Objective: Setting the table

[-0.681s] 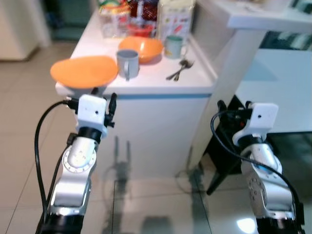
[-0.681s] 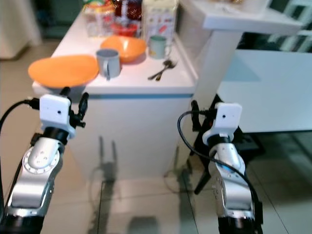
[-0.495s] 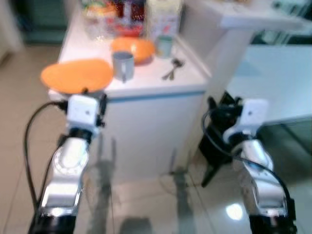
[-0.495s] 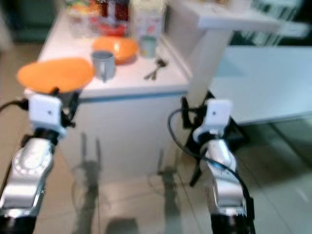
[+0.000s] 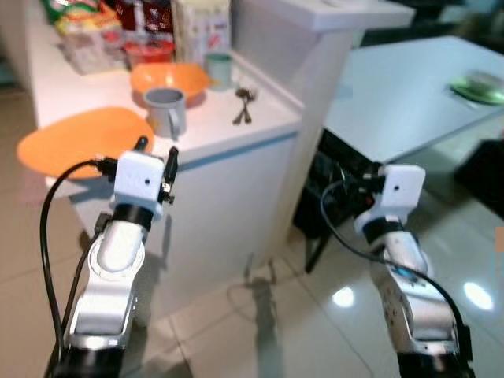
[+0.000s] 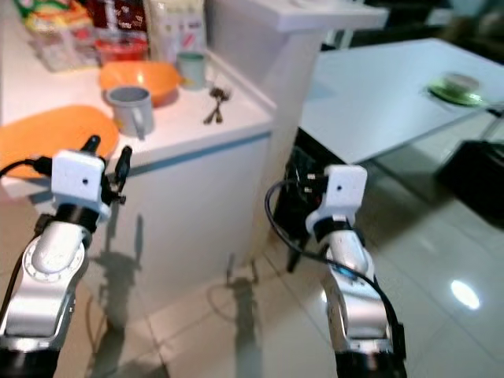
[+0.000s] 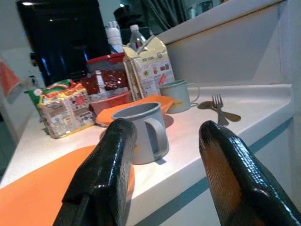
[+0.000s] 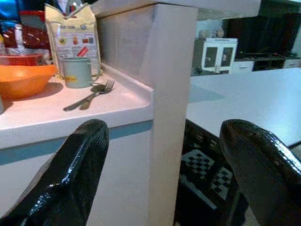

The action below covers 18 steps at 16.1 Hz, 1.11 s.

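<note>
On the white counter (image 5: 260,118) in front of the robot, the tableware sits waiting. Far left, an orange plate (image 5: 83,140) lies flat at the counter's near corner, overhanging the edge. Just beside it stands a grey mug (image 5: 165,110), handle toward the robot, and right behind that an orange bowl (image 5: 169,78). Next along, a pale green mug (image 5: 219,69) sits by a milk carton (image 5: 200,30), with a snack packet (image 7: 63,110) and a red-lidded container (image 5: 146,51) at the back. Then a fork and spoon (image 5: 242,105) lie together near the counter's right edge, by the white pillar (image 5: 307,47).

The left gripper (image 5: 155,150) hangs just in front of the counter edge below the plate, fingers (image 7: 106,172) spread apart and holding nothing; through them the wrist camera frames the grey mug. The right gripper (image 8: 164,174) is lower, off to the right beside the pillar, its fingers (image 8: 70,174) wide apart and empty too, aimed at the counter's corner and the dark space beneath.

Further right stretches a white dining table (image 5: 394,94), with a green dish (image 5: 476,87) near its far end.
</note>
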Tool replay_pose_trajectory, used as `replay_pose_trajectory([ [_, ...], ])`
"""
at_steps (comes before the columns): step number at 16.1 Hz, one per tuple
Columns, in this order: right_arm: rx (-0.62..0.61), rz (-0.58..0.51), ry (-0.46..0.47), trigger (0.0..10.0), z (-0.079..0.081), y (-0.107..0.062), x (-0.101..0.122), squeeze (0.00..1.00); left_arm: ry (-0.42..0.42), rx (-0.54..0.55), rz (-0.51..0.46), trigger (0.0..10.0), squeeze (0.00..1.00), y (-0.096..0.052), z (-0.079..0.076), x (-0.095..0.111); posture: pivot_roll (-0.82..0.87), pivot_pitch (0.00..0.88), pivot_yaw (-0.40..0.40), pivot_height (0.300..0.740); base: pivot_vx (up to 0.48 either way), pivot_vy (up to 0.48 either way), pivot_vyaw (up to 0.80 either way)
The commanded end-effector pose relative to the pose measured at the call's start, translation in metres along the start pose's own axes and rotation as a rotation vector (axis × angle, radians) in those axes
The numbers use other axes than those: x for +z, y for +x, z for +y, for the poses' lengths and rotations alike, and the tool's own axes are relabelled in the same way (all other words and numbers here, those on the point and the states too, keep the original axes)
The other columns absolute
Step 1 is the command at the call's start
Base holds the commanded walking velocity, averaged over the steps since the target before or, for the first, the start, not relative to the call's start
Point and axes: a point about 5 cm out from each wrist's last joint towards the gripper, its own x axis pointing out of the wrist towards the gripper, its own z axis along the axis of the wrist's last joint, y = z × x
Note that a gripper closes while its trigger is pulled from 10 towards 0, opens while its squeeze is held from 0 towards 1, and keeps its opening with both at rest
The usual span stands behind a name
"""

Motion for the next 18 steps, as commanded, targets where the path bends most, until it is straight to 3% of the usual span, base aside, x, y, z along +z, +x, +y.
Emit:
replay_pose_trajectory([
  [1,0.023,0.027,-0.015,10.0,-0.004,0.002,0.002,0.00,-0.030,-0.006,0.010,10.0,0.00,-0.003,-0.008,0.000,0.03,0.000,-0.064,0.740,0.000,-0.480,0.00],
  [5,0.085,0.080,-0.036,10.0,0.002,0.002,-0.002,0.00,-0.076,0.012,0.022,10.0,0.00,0.000,-0.003,0.002,0.04,0.000,-0.070,0.740,0.000,-0.079,0.00],
  [8,0.095,0.074,-0.042,10.0,0.004,0.005,0.001,0.00,-0.102,-0.014,-0.010,10.0,0.00,0.004,-0.010,0.009,0.04,0.000,-0.075,0.740,0.000,0.000,0.00],
  [15,0.109,0.072,-0.110,10.0,0.004,0.006,0.002,0.00,-0.114,-0.023,0.004,10.0,0.00,0.011,-0.014,0.011,0.04,0.000,-0.068,0.740,0.339,0.000,0.00],
  [18,0.102,0.076,-0.111,10.0,0.003,0.006,0.001,0.00,-0.108,-0.026,0.008,10.0,0.00,0.011,-0.014,0.011,0.04,0.000,-0.068,0.740,0.364,0.000,0.71],
])
